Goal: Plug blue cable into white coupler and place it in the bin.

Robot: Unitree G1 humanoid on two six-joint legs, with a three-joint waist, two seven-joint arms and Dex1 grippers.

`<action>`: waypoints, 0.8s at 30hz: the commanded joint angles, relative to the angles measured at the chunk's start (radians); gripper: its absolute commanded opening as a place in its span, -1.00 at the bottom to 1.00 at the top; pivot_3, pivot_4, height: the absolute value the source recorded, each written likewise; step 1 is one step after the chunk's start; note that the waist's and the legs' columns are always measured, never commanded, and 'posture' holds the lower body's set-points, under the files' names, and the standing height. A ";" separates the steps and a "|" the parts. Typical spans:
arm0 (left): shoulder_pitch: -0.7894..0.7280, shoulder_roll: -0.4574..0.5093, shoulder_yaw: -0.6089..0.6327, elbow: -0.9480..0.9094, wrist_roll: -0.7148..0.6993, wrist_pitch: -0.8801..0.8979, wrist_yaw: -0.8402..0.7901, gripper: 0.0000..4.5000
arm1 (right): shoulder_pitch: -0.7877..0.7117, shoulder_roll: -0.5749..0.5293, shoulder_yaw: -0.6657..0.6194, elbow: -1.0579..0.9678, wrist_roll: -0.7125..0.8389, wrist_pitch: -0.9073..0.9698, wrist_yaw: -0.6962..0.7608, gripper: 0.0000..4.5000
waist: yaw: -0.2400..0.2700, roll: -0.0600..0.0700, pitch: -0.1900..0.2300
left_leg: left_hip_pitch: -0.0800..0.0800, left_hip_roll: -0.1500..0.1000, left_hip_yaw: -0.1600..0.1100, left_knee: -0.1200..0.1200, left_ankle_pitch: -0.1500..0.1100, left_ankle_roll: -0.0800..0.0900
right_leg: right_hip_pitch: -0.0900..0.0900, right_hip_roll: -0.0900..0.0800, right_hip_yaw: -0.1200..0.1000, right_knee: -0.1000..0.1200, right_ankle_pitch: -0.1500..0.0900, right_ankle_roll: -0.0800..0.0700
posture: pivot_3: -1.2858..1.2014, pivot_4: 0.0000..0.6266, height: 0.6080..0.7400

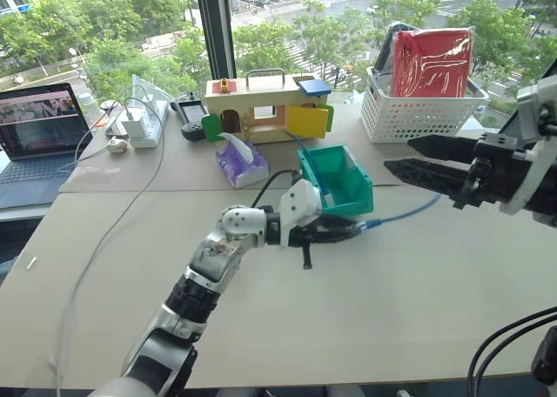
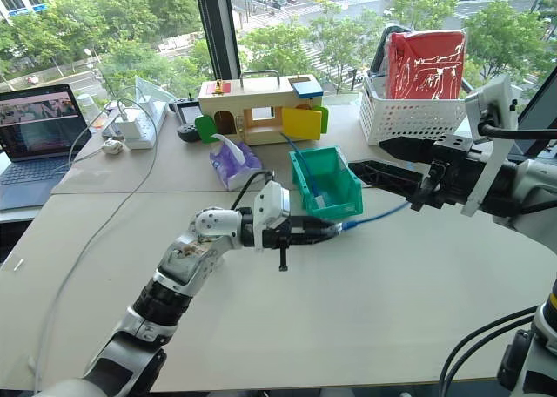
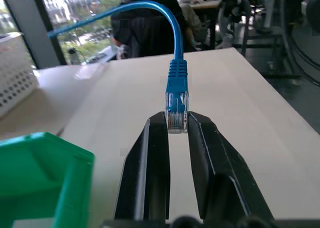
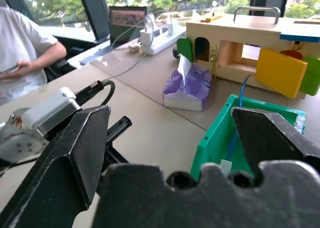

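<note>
So the left gripper (image 1: pixel 335 232) is clamped on the plug end of the blue cable (image 1: pixel 405 214), held up off the table (image 1: pixel 365 327) just in front of the bin (image 1: pixel 341 184). The wrist view shows the clear plug pinched right between the two fingers, with the rest of the cable arcing away over the table. The right gripper (image 1: pixel 418 158) hangs beside it with its jaws spread wide and nothing in them.

Looks to me like we're at the plug-in step, or just before it. I can't make out the white coupler for sure. There's a small white bit lying inside the teal bin next to a second, straighter blue cable, but it's too small to call. If that's it, the empty right gripper probably has to fetch it and line its socket up with the plug.

Farther back, the white lattice basket (image 1: pixel 409 110) holds a red packet standing upright, and there's a wooden toy house (image 1: pixel 261 97).
</note>
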 commanded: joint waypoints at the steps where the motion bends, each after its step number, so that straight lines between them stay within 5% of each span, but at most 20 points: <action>1: -0.076 -0.028 0.026 0.109 0.141 -0.143 0.191 -0.72 | -0.032 0.000 -0.072 -0.045 0.172 -0.018 -0.143 1.00 | 0.000 0.000 0.000 | 0.000 0.000 0.001 0.000 0.000 0.000 | -0.001 0.000 0.000 0.000 0.000 0.000 | 0.03 -0.52 1.00; 8: -0.161 -0.089 0.079 0.231 0.217 -0.275 0.393 -0.72 | 0.044 0.032 -0.017 -0.010 0.441 -0.109 -0.454 1.00 | -0.002 0.000 0.000 | 0.000 0.000 0.002 0.000 0.000 0.001 | 0.000 0.000 0.002 0.000 0.000 0.001 | 0.03 -0.52 1.00; 14: -0.106 -0.122 0.053 0.124 0.193 -0.273 0.361 -0.72 | 0.060 0.160 0.084 0.043 0.458 -0.247 -0.701 1.00 | -0.005 0.000 0.000 | 0.000 0.000 0.006 0.000 -0.001 0.002 | -0.002 0.000 0.007 0.001 0.001 0.002 | 0.03 -0.52 1.00; 24: -0.063 -0.136 0.043 0.044 0.192 -0.211 0.356 -0.72 | 0.040 0.238 0.137 0.081 0.515 -0.400 -0.813 1.00 | -0.007 0.000 0.000 | 0.001 0.000 0.007 0.000 -0.001 0.004 | -0.002 0.001 0.008 0.001 0.002 0.003 | 0.03 -0.52 1.00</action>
